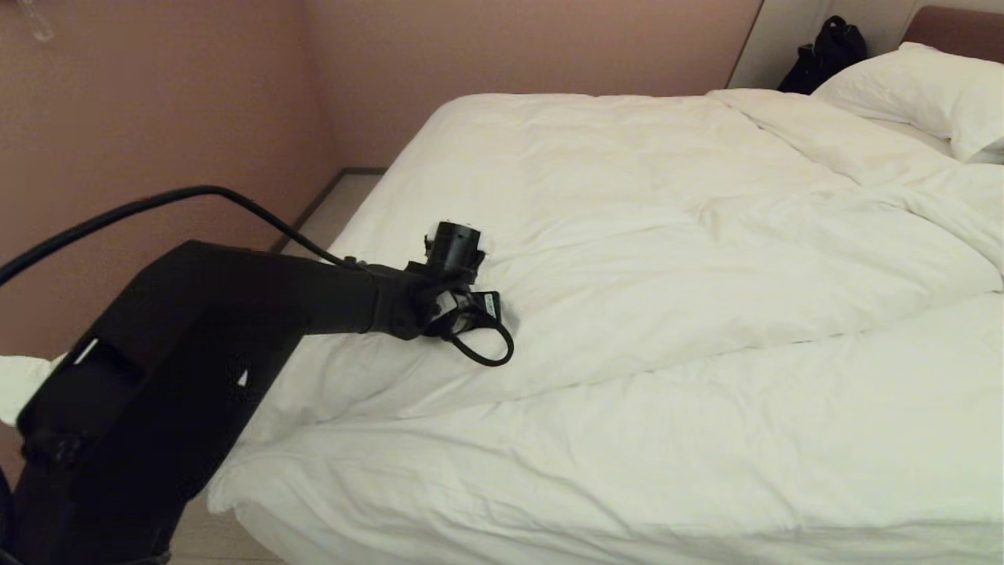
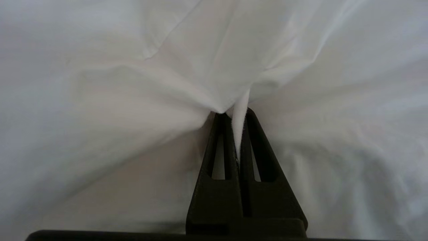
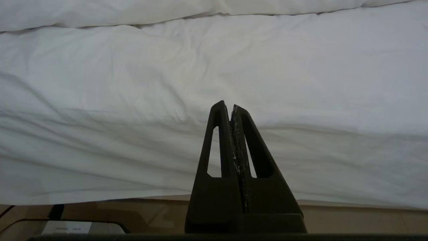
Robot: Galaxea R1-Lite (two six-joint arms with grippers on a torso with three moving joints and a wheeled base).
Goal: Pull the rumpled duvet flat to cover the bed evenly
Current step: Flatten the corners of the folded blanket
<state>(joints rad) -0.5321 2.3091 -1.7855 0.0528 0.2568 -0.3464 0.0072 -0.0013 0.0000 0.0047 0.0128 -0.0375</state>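
Pink-walled room — duvet (image 1: 627, 235) rumpled across bed (image 1: 627, 471), left gripper (image 2: 235, 115) pinching it.

Black bag (image 1: 823, 55) by pink wall (image 1: 157, 118), white pillow (image 1: 925, 94)

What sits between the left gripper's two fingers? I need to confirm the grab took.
A pinched fold of the duvet runs between the shut left gripper's fingers, clearest in the left wrist view.

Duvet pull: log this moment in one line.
left gripper: shut on duvet fold | right gripper: shut, idle beside bed | duvet: rumpled
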